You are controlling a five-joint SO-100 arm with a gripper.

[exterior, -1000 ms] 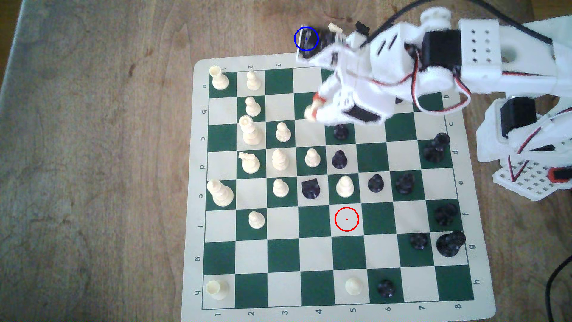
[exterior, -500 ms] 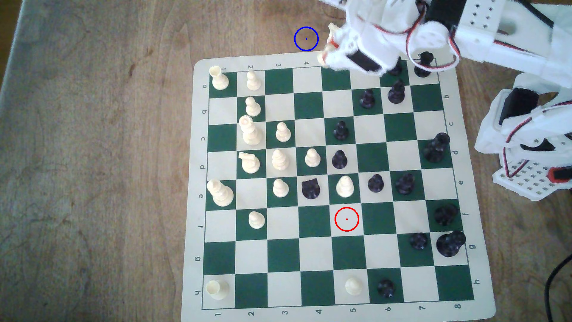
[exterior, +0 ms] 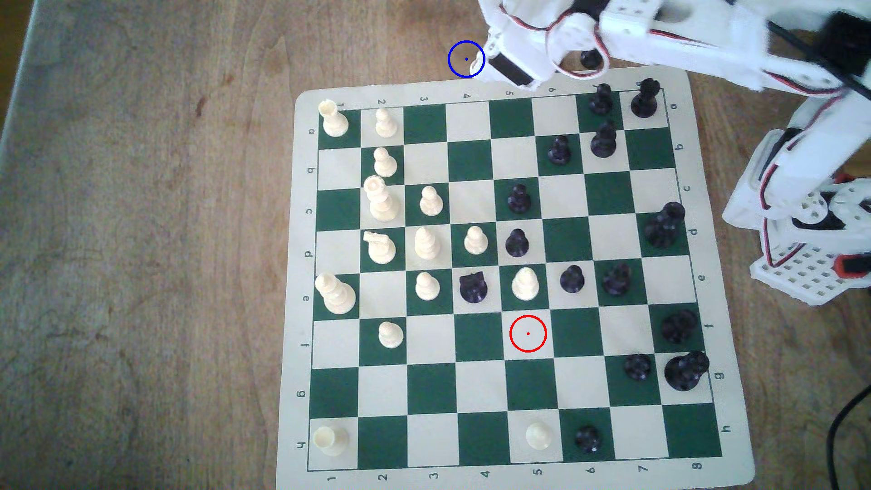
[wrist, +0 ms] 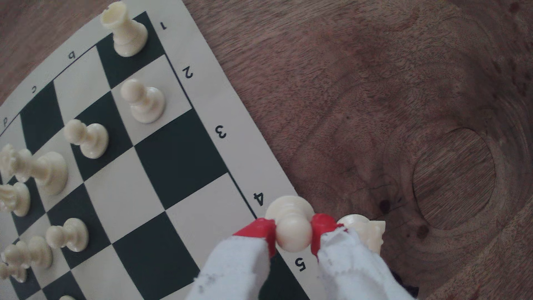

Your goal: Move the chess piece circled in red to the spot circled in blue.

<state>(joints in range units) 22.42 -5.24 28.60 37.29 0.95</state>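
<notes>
Two red-tipped fingers of the white gripper (wrist: 293, 235) are clamped on the ball head of the small cream-white plastic pawn (wrist: 292, 222), carried over the green-and-cream chessboard mat's (wrist: 230, 138) numbered border. The drawn blue ring (exterior: 466, 59) lies just beside it, toward the exterior view's left.

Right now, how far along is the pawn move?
Done: the red ring square is vacant, the pawn lifted. In hand: the pincer grips its head over the board's edge near the 4 label. Left: set it in the blue ring on the table and release.
</notes>
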